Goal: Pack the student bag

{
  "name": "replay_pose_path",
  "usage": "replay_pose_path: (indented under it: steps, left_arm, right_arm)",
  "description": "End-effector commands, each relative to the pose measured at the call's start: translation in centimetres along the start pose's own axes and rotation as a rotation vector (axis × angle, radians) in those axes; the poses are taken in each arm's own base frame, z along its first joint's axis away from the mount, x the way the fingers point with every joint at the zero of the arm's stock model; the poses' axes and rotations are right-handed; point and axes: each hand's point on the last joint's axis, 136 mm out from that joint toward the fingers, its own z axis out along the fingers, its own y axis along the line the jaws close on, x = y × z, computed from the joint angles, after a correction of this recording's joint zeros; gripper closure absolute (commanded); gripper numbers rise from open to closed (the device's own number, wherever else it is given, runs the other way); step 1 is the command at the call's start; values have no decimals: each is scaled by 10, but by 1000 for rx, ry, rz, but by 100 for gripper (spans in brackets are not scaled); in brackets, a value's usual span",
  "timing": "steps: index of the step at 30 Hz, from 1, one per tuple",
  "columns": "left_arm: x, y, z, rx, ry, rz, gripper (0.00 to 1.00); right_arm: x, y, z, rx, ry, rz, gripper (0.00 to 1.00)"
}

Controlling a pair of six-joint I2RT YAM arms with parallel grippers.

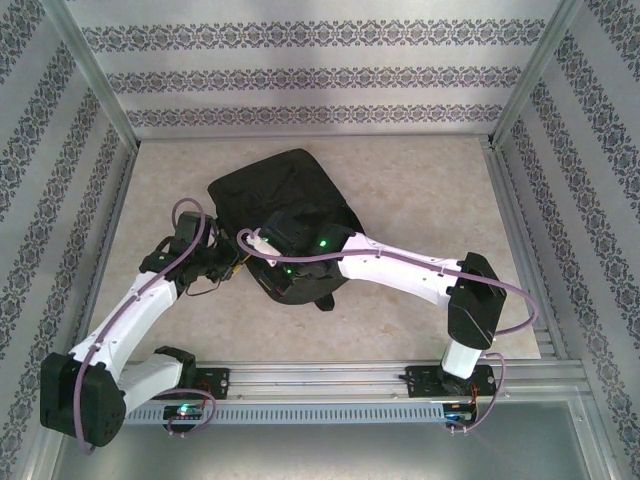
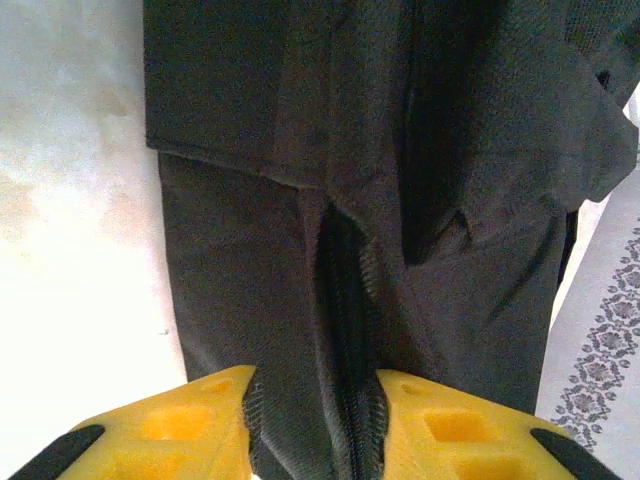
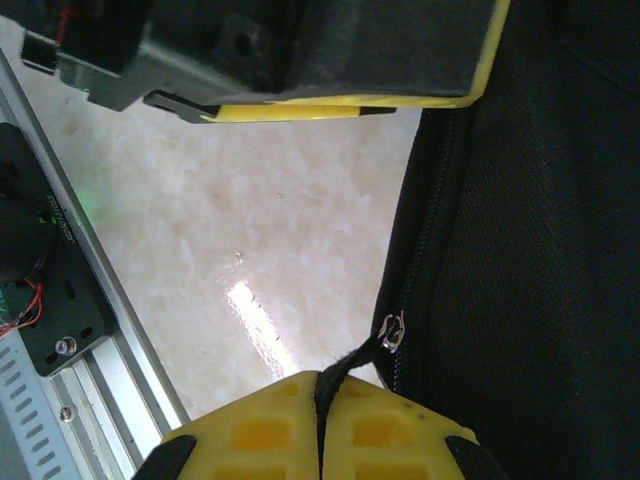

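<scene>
The student bag (image 1: 275,190) is a floppy black backpack lying mid-table. My left gripper (image 1: 238,268) is at its near left edge. In the left wrist view the yellow fingers (image 2: 210,420) press from both sides on a bunched fold of the bag (image 2: 400,120) holding its zipper (image 2: 345,300). My right gripper (image 1: 260,242) sits just beside it over the same edge. In the right wrist view that gripper (image 3: 320,395) is shut on the black pull tab (image 3: 360,358) of the zipper slider (image 3: 393,332), with the bag (image 3: 540,250) to the right.
An aluminium rail (image 1: 330,375) carrying the arm bases runs along the near edge, also in the right wrist view as the rail (image 3: 90,330). Patterned walls and metal posts (image 1: 95,90) box in the marble table (image 1: 430,190). The left arm's wrist (image 3: 300,50) hangs close beside the right gripper.
</scene>
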Motion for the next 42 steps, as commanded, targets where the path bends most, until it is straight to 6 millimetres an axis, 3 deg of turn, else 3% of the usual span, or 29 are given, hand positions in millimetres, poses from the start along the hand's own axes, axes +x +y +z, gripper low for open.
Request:
replay_pose_path:
  steps: [1,9,18,24,29,32,37,42]
  left_arm:
    - [1,-8,10,36,9,18,70]
    - [-4,13,20,-43,-22,65,100]
    - [-25,25,15,-123,-74,101,100]
    - [-27,28,16,-125,-73,106,100]
    - [-29,26,12,-137,-77,135,100]
    - [-28,20,10,-116,-72,143,100]
    - [-27,4,7,-76,-58,167,100]
    - [-30,-9,-1,-51,-73,196,100]
  right_arm:
    - [-11,13,-1,-40,-44,-11,100]
    - [-1,11,-2,-14,-8,-12,100]
    - [42,-10,-15,137,93,-71,100]
    - [48,-16,-31,177,80,-75,100]
    - [46,-20,-40,131,89,-57,100]
    - [38,-7,-43,1,96,31,100]
    - [8,1,-42,-150,184,367,100]
    - [-12,-13,-34,-193,204,615,100]
